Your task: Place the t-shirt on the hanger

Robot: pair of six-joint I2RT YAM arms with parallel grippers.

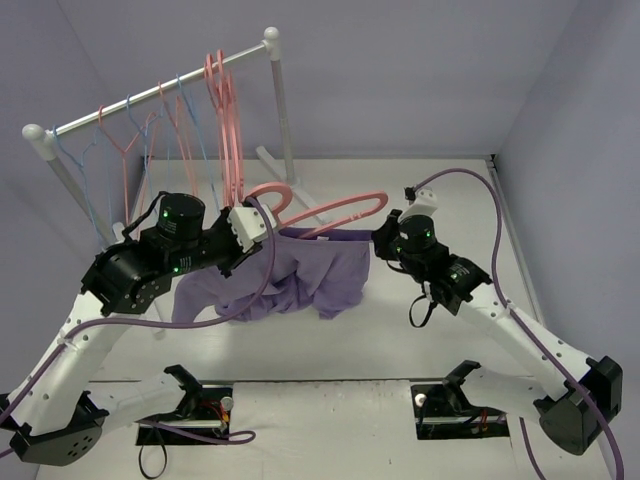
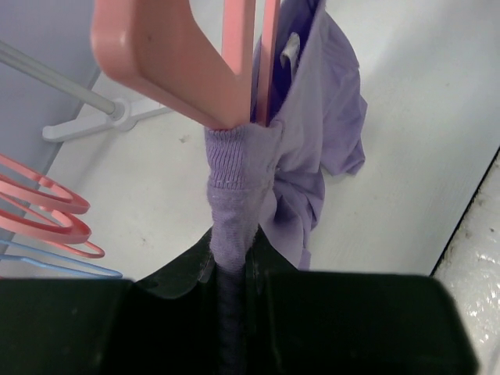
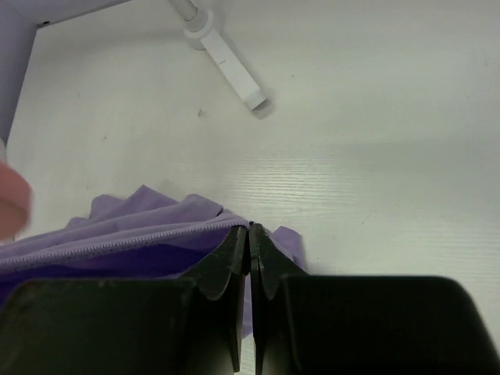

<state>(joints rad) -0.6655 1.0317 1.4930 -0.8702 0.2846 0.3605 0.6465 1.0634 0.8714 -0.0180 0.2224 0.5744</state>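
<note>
The salmon-pink hanger point(image 1: 335, 211) lies level above the table, its hook end by my left gripper point(image 1: 264, 228). In the left wrist view its bars point(image 2: 176, 62) run down into the neck of the purple t-shirt point(image 2: 324, 133). My left gripper point(image 2: 232, 262) is shut on the ribbed collar. The t-shirt point(image 1: 295, 278) hangs bunched between both grippers and reaches the table. My right gripper point(image 1: 379, 240) is shut on the shirt's stitched edge, which shows in the right wrist view point(image 3: 117, 244) at the closed fingertips point(image 3: 250, 231).
A white clothes rack point(image 1: 160, 92) stands at the back left with several pink hangers point(image 1: 225, 110) and blue wire hangers point(image 1: 90, 165) on it. Its foot point(image 3: 228, 66) lies on the table behind the shirt. Grey walls close in the back and sides.
</note>
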